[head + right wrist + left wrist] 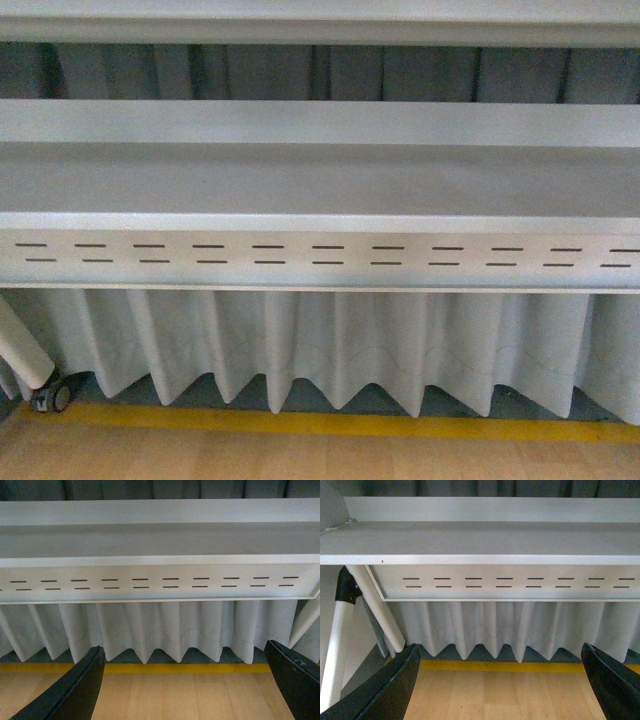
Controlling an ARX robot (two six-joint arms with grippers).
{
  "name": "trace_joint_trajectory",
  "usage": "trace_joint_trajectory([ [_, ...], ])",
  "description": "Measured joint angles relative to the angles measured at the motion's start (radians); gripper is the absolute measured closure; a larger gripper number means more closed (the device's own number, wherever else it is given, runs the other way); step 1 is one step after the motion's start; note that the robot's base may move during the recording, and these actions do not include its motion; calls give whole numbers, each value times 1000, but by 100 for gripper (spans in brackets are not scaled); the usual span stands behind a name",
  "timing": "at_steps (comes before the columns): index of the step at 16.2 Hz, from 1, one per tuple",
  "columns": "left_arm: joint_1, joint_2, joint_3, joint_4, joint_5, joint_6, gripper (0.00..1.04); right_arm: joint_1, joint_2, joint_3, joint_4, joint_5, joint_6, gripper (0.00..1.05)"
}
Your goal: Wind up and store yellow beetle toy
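**At the worktop's edge: both claws spread wide, nothing gripped**

Below the grey worktop, a slotted front panel and a pleated white curtain are seen above a yellow floor stripe. The left claw is parted wide, its dark fingers touching nothing. The right claw is spread equally wide, and nothing is gripped. The yellow beetle toy is not seen in any view, so its place cannot be told.
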Motion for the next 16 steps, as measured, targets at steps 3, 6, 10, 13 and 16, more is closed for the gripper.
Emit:
trace_joint_trajectory([
  [3, 0, 0, 0, 0, 0, 0, 7, 0, 0, 0, 0, 0, 0, 7],
  [6, 0, 0, 0, 0, 0, 0, 7, 0, 0, 0, 0, 0, 0, 7],
  [10, 0, 0, 0, 0, 0, 0, 7, 0, 0, 0, 0, 0, 0, 7],
  [13, 0, 0, 0, 0, 0, 0, 7, 0, 0, 0, 0, 0, 0, 7],
  [16, 0, 0, 0, 0, 0, 0, 7, 0, 0, 0, 0, 0, 0, 7],
])
